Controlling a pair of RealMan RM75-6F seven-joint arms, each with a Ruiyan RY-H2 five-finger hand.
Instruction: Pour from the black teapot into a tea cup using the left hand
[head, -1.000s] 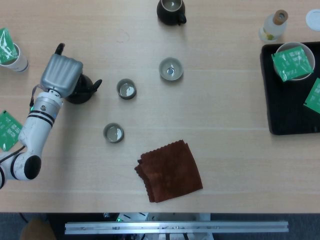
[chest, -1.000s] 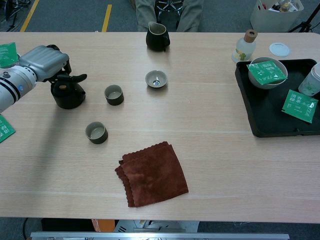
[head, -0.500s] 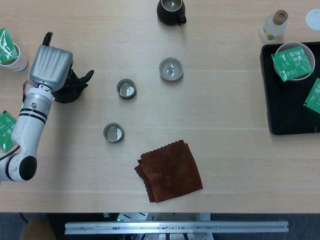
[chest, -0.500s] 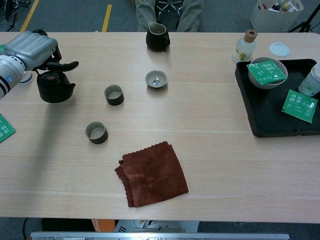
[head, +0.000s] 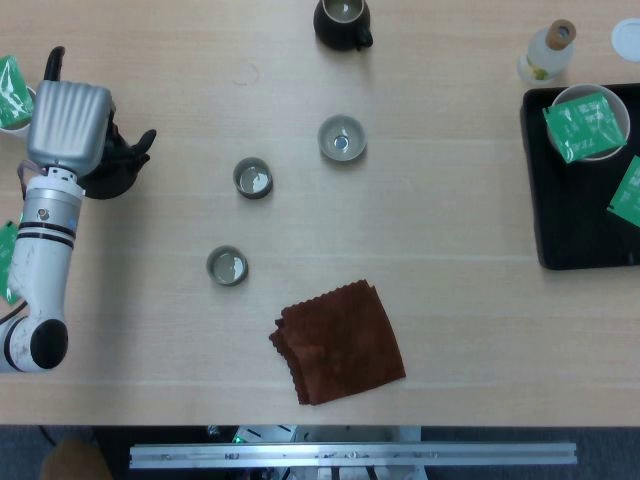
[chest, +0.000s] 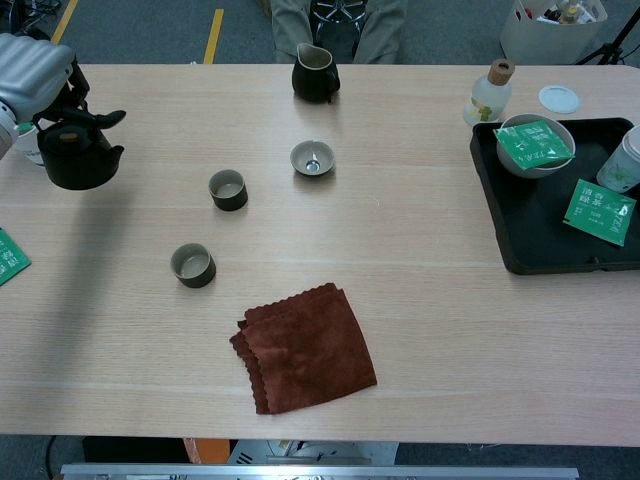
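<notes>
Fingers of the left hand (chest: 38, 85) are wrapped around the handle of the black teapot (chest: 78, 160), holding it near the far left side of the worktop (chest: 420, 300). The right hand cannot be seen. Two dark tea cups (chest: 228, 189) (chest: 192, 265) sit well apart from the teapot, to its right. A small grey bowl (chest: 312, 158) is past them. A brown cloth (chest: 305, 347) lies near the front edge.

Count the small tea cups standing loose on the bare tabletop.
3: one cup at centre back, one cup left of it, one cup nearer the brown cloth. None appears hidden.
</notes>
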